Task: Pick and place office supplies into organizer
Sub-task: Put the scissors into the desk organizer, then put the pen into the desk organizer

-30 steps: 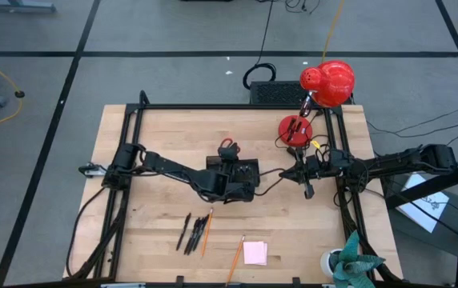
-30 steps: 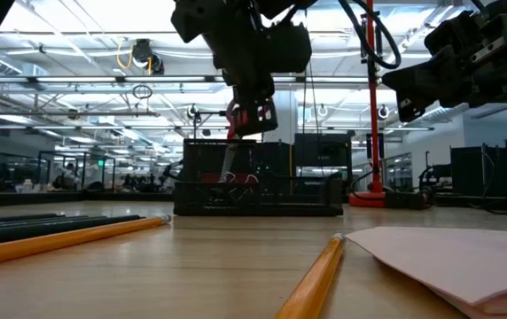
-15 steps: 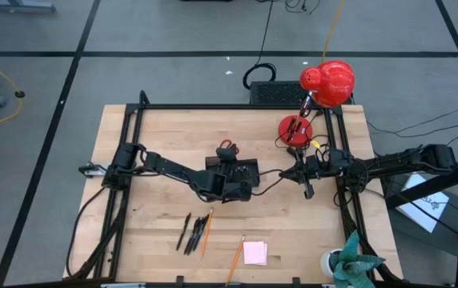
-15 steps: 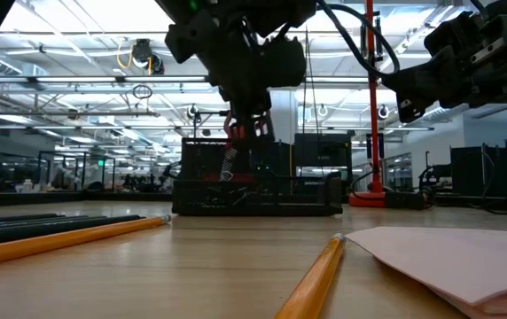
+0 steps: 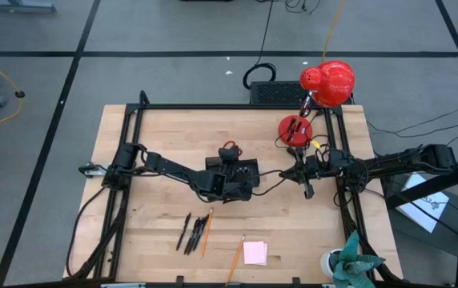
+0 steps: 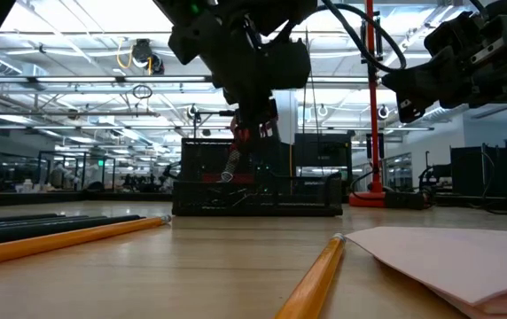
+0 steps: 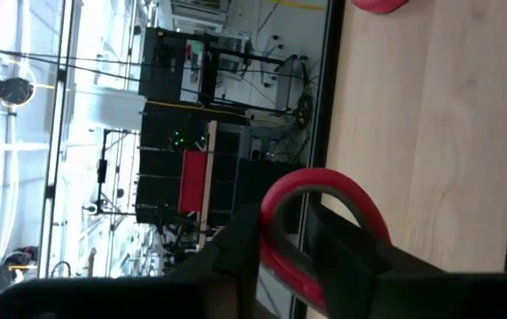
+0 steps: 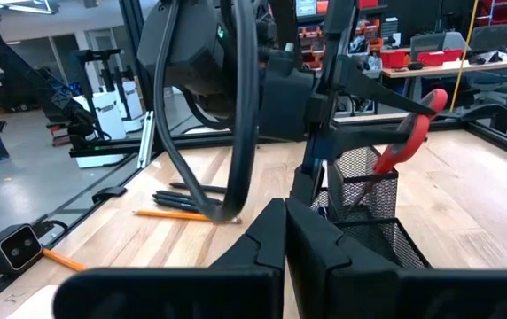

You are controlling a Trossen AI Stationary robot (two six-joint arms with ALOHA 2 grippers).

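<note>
**Workshop hall around a wooden table**

The pale wooden table stands on a grey floor crossed by dark lines. Beyond it — a bright hall with ceiling light strips, dark equipment racks and a far workbench.

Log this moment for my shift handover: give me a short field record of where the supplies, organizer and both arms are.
organizer: black mesh tray at table centre
scissors: red-handled scissors standing in the organizer, handles up
left gripper: over the organizer, at the scissors' handles
right gripper: waiting right of the organizer, jaws shut, empty
pens: black pens lying on the table's near side
pencils: orange pencils beside the pens, one by the pad
sticky-note pad: pink pad near the front edge
</note>
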